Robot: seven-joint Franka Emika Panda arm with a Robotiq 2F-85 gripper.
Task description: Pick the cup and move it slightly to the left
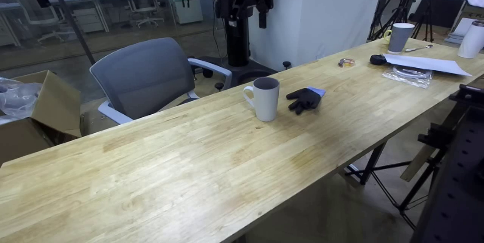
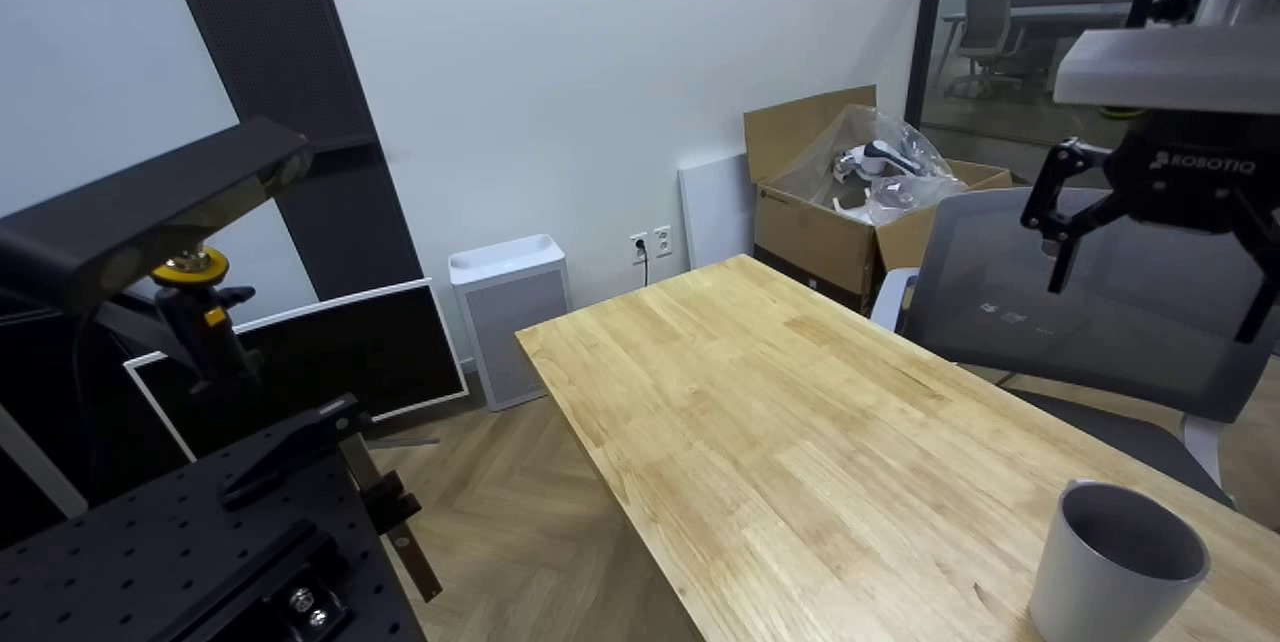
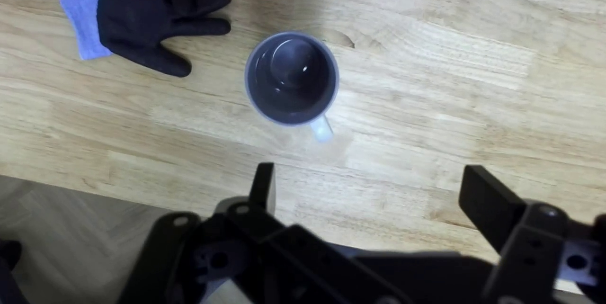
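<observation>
Near the chair-side long edge of the bench (image 1: 151, 175), set a little in from it, I see the pale mug (image 1: 266, 101) standing upright, its dark inside facing up and its handle turned mostly toward that edge. Just beside it lies a black glove (image 1: 304, 100) with a lavender cuff, the two apart. Overhead, toward the same edge, hangs the gripper (image 3: 365, 185), released, its two fingers spread wide and the mug below, clear of both. A grey chair (image 1: 147, 76) stands by that edge, and past the corner at one end of it sits a cardboard box (image 2: 815, 232). Toward the opposite end rest a clear plastic bag (image 1: 419, 81), a white sheet (image 1: 427, 64), a small black thing (image 1: 377, 59) by the sheet, and a little reddish item (image 1: 346, 62). Close to that end's chair-side corner stands a grey cup (image 1: 399, 40) with a yellow handle, a spoon (image 1: 419, 49) just beside it; a white bottle (image 1: 471, 41) stands farther from that corner.
</observation>
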